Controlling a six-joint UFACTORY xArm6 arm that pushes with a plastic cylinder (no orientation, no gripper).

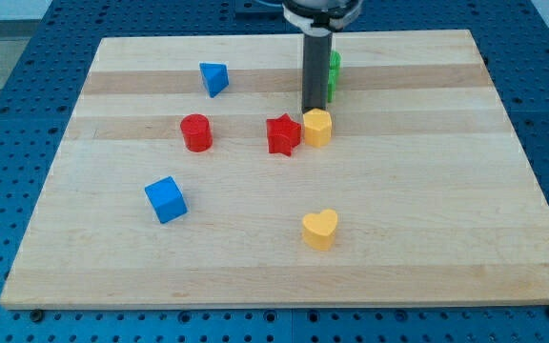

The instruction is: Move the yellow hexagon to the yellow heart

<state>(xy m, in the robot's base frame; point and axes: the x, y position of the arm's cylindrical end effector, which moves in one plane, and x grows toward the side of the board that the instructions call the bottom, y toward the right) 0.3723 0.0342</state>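
Tip [310, 112] touching yellow hexagon [317, 127], upper-left edge

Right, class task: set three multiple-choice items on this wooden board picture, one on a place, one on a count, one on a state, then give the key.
1. Where is my tip relative to the yellow hexagon block?
A. at its upper-left edge
B. below it
C. far to its right

2. How many blue blocks are there?
A. one
B. two
C. three

3. How do the yellow hexagon block and the yellow heart block stand?
A. stacked
B. touching
C. apart

Key: 1 A, the rod ends just above and left of the hexagon. 2 B, a blue pyramid-like block and a blue cube. 3 C, bare wooden board lies between them.
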